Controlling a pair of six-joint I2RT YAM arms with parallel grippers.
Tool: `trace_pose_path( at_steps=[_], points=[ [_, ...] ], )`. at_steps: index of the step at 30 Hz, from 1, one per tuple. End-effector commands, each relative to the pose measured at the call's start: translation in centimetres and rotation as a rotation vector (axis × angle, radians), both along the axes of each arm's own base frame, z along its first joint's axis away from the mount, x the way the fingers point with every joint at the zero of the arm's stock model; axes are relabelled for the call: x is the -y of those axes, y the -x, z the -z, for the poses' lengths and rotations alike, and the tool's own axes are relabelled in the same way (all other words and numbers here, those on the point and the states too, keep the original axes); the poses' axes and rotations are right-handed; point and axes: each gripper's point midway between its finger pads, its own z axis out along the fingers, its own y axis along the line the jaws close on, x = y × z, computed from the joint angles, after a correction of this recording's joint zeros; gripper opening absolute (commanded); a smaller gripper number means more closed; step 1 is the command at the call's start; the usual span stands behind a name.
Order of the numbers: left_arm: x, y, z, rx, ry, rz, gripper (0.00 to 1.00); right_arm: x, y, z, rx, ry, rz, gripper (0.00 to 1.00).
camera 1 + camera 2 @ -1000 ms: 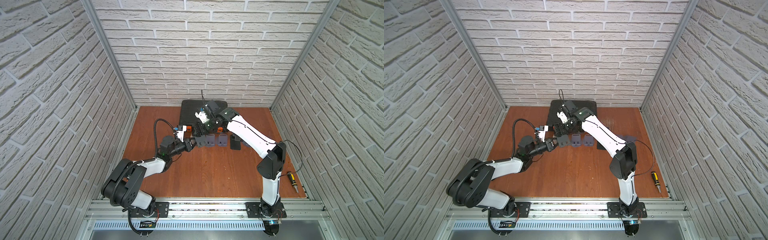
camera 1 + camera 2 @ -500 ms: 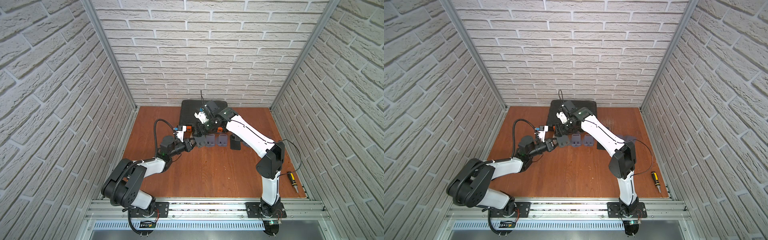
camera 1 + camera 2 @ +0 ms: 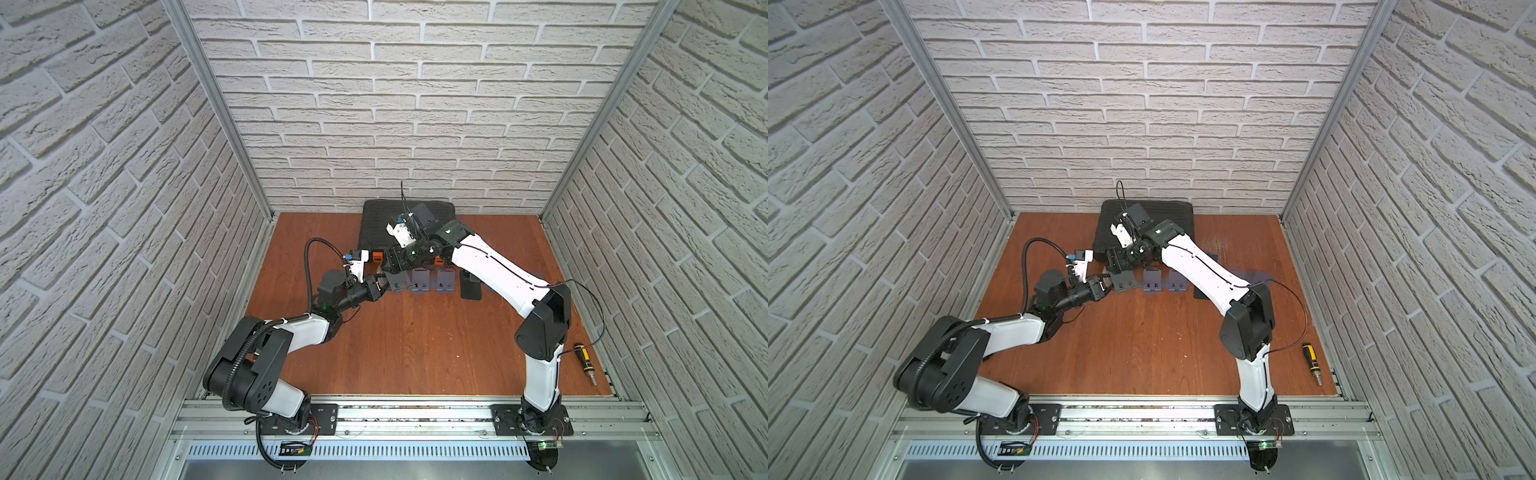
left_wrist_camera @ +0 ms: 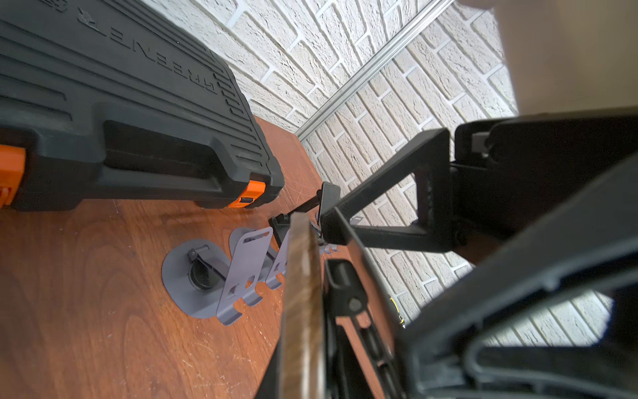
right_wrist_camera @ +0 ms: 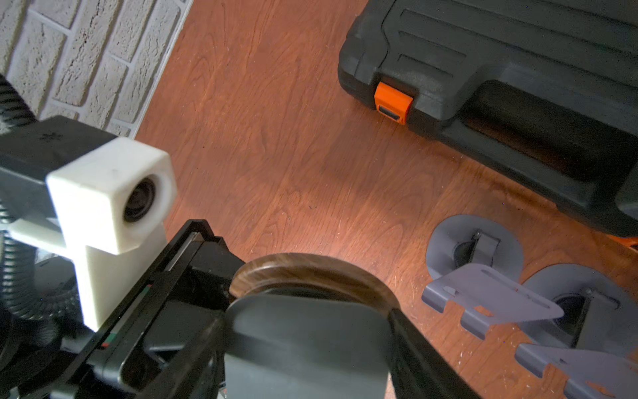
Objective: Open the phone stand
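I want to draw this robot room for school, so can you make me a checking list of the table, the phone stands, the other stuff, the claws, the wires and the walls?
Surface: wooden table, scratched, no spills seen.
Job's things: phone stand with a wood-look base, between both grippers; several grey stands and a black stand are open beside it.
Clutter: black tool case with orange latches at the back; screwdriver by the right edge.
Grippers: left gripper shut on the stand's base; right gripper around its plate, grip unclear.
Cables: ribbed hose loops over the left arm; thin cable loops off the right arm.
Surroundings: brick walls on three sides; metal rail in front.
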Motion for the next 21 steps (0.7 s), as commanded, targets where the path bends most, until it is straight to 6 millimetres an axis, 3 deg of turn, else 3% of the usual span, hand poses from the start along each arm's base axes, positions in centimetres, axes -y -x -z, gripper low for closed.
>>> trace_pose_path(
  at_steps=[1,21],
  points=[
    [-3.7,-3.3,2.9,-0.110,-0.025,-0.211,0.00,1.8,1.7,-4.6,0.069,-0.025,0.017,0.07],
    [-7.0,-4.9,5.8,-0.210,-0.049,-0.342,0.00,3.0,2.9,-6.9,0.128,-0.032,0.019,0.07]
  ],
)
